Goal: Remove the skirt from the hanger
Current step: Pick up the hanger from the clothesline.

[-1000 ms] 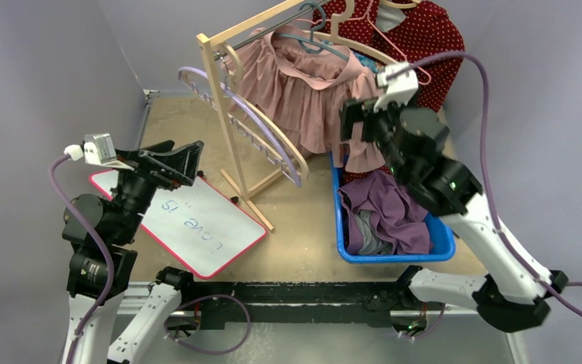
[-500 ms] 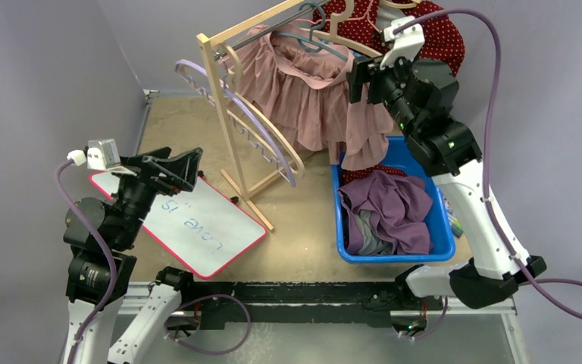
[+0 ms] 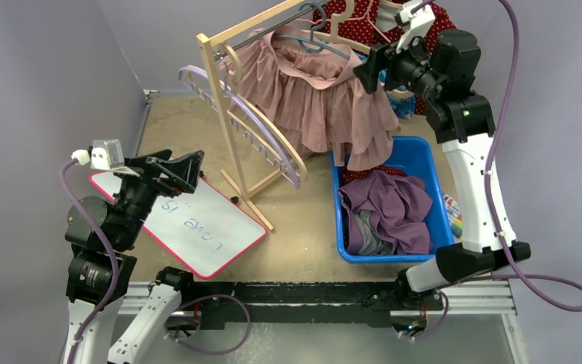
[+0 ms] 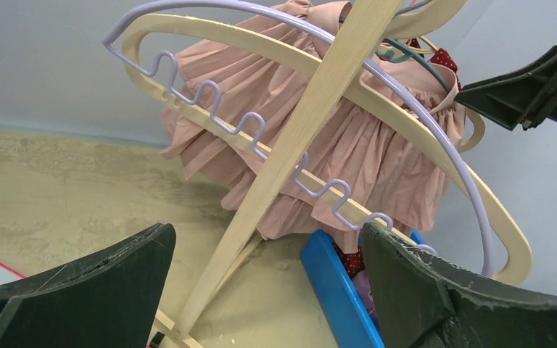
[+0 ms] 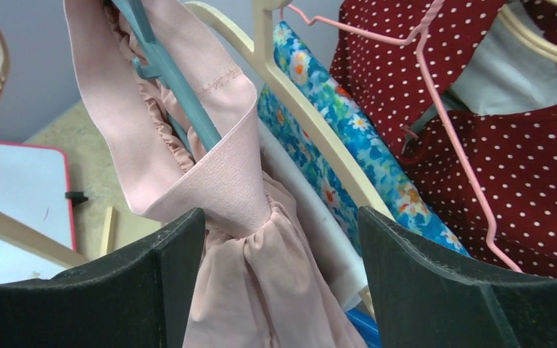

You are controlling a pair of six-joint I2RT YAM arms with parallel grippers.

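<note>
Left gripper [image 3: 173,167] over whiteboard [image 3: 197,227], jaws fully spread, nothing held. No change in the last second. Next along: wooden rack [image 3: 214,91] with empty hangers [image 3: 269,140] leaning on it, untouched.

Skirt [image 3: 311,98] still on teal hanger [image 3: 314,42] at the top rail, pink pleats hanging toward blue bin [image 3: 445,244].

Right gripper [image 3: 369,72] moved roughly level to the hanger's right end within the last second. Jaws narrowed a little from full spread on the way. Wrist view: fingers [image 5: 152,290] straddling the folded waistband where it wraps the teal hanger arm. Gap still wide, one finger at or near the fabric, no clamp visible. Reading as open, nothing held.

Floral garment [image 5: 319,123] and red dotted garment [image 5: 522,167] just right of the waistband, close enough to snag.

Meaning for task: approach done, grasp not made, skirt not off. Likely next: close on waistband only, then slide it off the hanger end.
</note>
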